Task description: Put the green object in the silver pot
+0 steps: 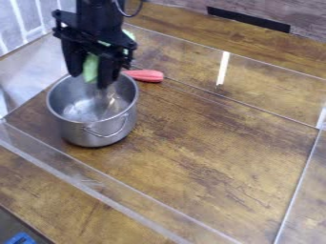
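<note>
Single view from above and in front; black gripper (93, 69) points nearly straight down over the silver pot (90, 110), hanging above the pot's far rim; jaws stand partway apart, closed on the green object (91, 68), which sits between the black fingers, upright, only a strip of light green showing; its lower end visible between the fingers, ending near the fingertips; object is held in the air, above the pot's opening and not touching the steel that I can see; pot stands on the wooden table (216, 143), at the left, round, shiny, low walls, one small handle visible on the near side; its inside shows only reflections and the arm's shadow; small red object (144, 75) lies flat on the wood just behind and right of the pot, apart from it; clear plastic walls (76, 176) fence the work area, low, with glare along the top edges.
</note>
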Robot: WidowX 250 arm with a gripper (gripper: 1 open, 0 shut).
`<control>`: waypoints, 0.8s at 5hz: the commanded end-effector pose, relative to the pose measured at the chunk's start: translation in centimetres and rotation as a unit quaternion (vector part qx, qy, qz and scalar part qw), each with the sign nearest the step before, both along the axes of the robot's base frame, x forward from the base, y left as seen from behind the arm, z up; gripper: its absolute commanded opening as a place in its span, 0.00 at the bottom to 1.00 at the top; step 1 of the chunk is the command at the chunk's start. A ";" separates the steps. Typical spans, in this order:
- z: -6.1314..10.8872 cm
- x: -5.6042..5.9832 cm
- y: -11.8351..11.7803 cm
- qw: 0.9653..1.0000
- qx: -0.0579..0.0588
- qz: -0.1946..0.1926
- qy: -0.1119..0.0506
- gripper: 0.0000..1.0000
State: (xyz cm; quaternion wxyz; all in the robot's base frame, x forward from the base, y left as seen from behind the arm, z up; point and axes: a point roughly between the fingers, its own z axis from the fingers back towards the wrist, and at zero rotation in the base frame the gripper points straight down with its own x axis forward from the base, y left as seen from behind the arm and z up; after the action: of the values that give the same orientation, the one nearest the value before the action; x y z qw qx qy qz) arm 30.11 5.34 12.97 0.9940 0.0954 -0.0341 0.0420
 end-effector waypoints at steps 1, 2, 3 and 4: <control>1.4 0.5 2.1 0.999 0.001 0.002 -0.038 0.00; 0.7 0.9 3.1 0.999 -0.006 -0.002 -0.043 0.00; -0.2 1.3 3.4 0.999 -0.013 -0.005 -0.045 0.00; -0.8 1.6 3.8 0.999 -0.019 -0.009 -0.048 0.00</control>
State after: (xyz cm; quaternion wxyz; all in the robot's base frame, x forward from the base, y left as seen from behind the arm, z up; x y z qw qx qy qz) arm 31.55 8.66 10.91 0.9951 0.0702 -0.0613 0.0325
